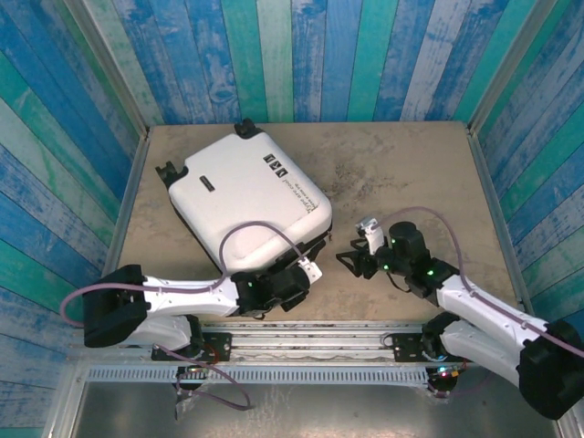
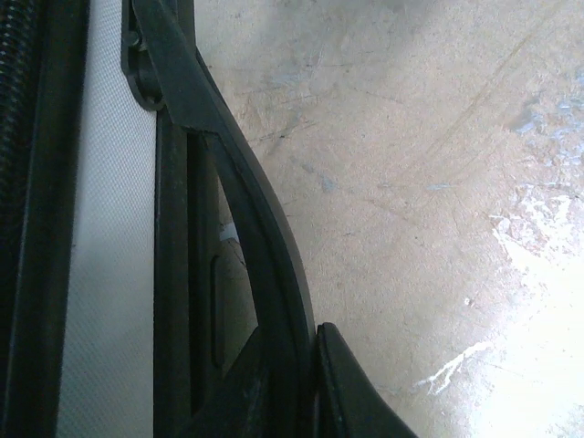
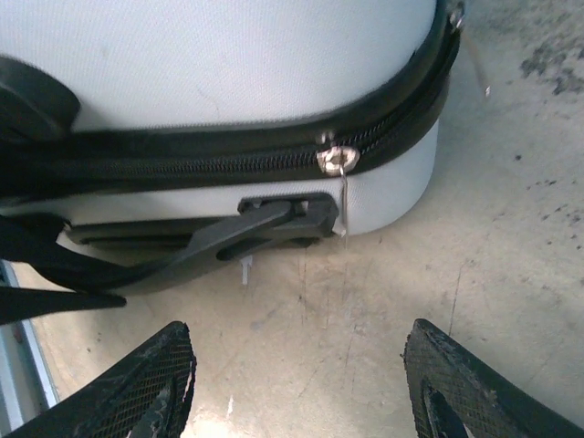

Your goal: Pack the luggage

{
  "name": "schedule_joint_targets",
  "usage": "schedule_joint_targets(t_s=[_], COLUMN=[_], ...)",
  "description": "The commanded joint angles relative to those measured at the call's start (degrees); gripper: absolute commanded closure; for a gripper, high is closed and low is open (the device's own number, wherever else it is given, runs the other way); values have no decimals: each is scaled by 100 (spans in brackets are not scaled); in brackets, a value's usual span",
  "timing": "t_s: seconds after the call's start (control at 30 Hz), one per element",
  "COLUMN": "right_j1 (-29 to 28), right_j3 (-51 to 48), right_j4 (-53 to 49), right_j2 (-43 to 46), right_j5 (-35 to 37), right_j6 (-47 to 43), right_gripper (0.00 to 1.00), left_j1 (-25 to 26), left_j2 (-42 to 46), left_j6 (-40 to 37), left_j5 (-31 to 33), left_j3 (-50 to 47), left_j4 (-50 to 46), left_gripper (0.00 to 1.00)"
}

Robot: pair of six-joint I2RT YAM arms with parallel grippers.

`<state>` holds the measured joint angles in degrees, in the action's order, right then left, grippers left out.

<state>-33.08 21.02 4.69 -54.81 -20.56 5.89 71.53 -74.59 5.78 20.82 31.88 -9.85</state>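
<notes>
The luggage [image 1: 246,192] is a white hard-shell suitcase lying flat and closed but not fully zipped, angled across the left half of the table. My left gripper [image 1: 306,269] is at its near side, shut on the black side handle [image 2: 242,182]. In the left wrist view the gripper [image 2: 306,383] pinches that curved strap, pulled away from the white shell [image 2: 114,274]. My right gripper [image 1: 351,258] hovers open just right of the suitcase's near corner. The right wrist view has its mesh fingers [image 3: 146,383] spread wide over bare table, facing the handle [image 3: 274,219] and a silver zipper pull [image 3: 336,161].
The tan tabletop [image 1: 411,173] is scuffed, with bare room to the right of the suitcase. Blue striped walls [image 1: 319,55] close off the back and both sides. A metal rail [image 1: 310,342] runs along the near edge by the arm bases.
</notes>
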Motion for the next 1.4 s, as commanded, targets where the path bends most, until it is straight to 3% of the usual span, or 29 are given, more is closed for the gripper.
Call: schedule_joint_targets(t_s=[0.0,0.67,0.8,1.17,1.37], right_j1=[-80,-347,-341,-341,-167], right_j3=[-56,860,962,1013,1548], right_j4=[374,1076,1069,1029,23], right_j2=[-319,-2016,-2215,-2343,-2356], right_j5=[282,446,437,1115,1179], right_j6=[-235,-496,-476,-223,-67], right_gripper=[37,47,56,97,100], left_j1=[84,181,187,219,352], left_j2=[-78,-252,-243,-100,-69], left_j6=[1015,872,855,749,575], left_j5=[-1755,-1592,-1574,-1581,-1559], left_j3=[-367,-257,-257,-325,-419], left_j4=[823,686,690,730,825], left_gripper=[100,100,100,100,100])
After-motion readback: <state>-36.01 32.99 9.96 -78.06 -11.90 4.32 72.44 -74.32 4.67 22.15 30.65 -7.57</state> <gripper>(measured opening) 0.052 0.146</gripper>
